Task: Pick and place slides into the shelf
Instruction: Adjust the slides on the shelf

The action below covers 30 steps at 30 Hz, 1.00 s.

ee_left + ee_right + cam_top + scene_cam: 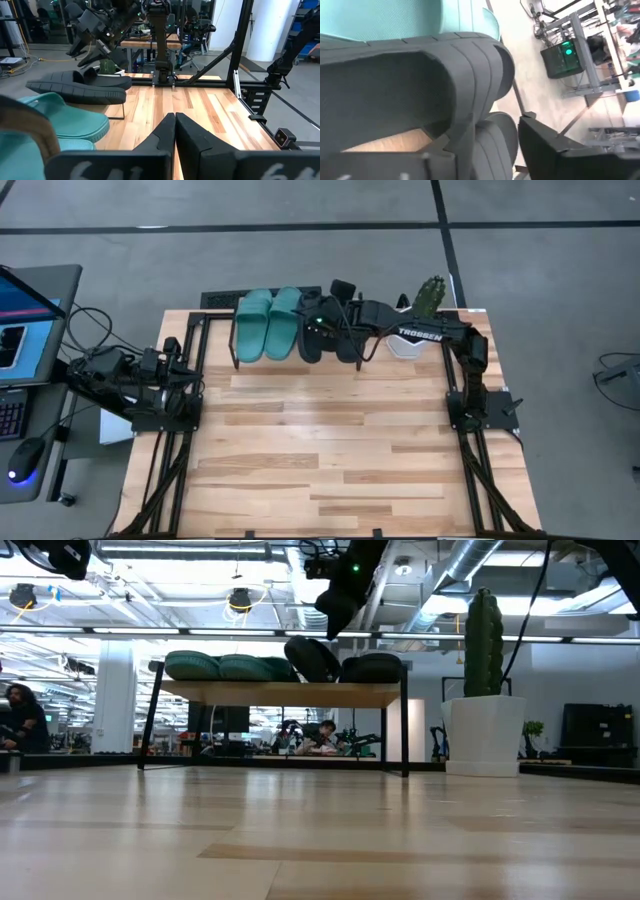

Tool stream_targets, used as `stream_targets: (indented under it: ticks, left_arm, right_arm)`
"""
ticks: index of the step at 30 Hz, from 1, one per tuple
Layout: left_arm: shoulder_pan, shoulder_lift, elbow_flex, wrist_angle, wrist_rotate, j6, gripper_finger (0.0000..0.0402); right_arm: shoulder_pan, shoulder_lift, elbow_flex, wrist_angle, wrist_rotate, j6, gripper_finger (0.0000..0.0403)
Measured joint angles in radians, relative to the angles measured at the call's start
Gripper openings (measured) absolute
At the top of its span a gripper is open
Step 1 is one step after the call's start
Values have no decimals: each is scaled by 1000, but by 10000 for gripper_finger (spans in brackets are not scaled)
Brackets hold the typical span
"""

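Slides (300, 325) all sitting on shelf (285, 693) up top; right gripper (335, 320) probably releasing, jaws open-ish, closing again next.

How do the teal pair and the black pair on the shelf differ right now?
The teal pair lies flat and side by side at the shelf's left end; the black pair sits to its right, one slide tipped up against the other in the low view. The right hand hovers over the black pair; nothing is near the teal pair. Both pairs are on the top board.
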Motion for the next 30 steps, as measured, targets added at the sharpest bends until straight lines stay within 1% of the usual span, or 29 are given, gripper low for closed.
stream_targets:
  ticks: [4, 7, 9, 11, 12, 13, 15, 16, 19, 22, 26, 30]
  left_arm:
    - [0, 0, 0, 0, -10, 1, 0]
    - [0, 0, 12, -13, -56, 24, 0]
    - [0, 0, 21, -35, -102, 40, 0]
    - [0, 1, 29, -54, -153, 49, 0]
    - [0, 1, 33, -57, -168, 49, 0]
    - [0, 1, 37, -57, -180, 53, 0]
    - [0, 1, 41, -59, -198, 68, 0]
    - [0, 1, 41, -60, -209, 74, 0]
    - [0, 22, 42, -61, -262, 88, 0]
    - [0, 86, 42, -62, -252, 83, 0]
    - [0, 235, 61, -88, -193, 78, 0]
    - [1, 410, 127, -116, -259, 133, 0]
  right_arm:
    - [17, -1, 54, 37, -2, -14, 173]
    - [32, -2, 92, 95, -83, -49, 181]
    - [38, -1, 126, 102, -174, -73, 176]
    - [38, -1, 163, 106, -252, -82, 152]
    - [37, -1, 181, 105, -284, -83, 132]
    - [30, -1, 194, 101, -317, -84, 105]
    - [10, -1, 208, 94, -392, -84, 40]
    - [-1, -1, 212, 88, -440, -82, 21]
    - [-31, -1, 214, 57, -577, -37, 12]
    - [-43, -1, 215, -2, -664, -22, 3]
    - [-31, -1, 182, -9, -728, -25, 1]
    - [-2, 0, 174, -42, -737, -27, 0]
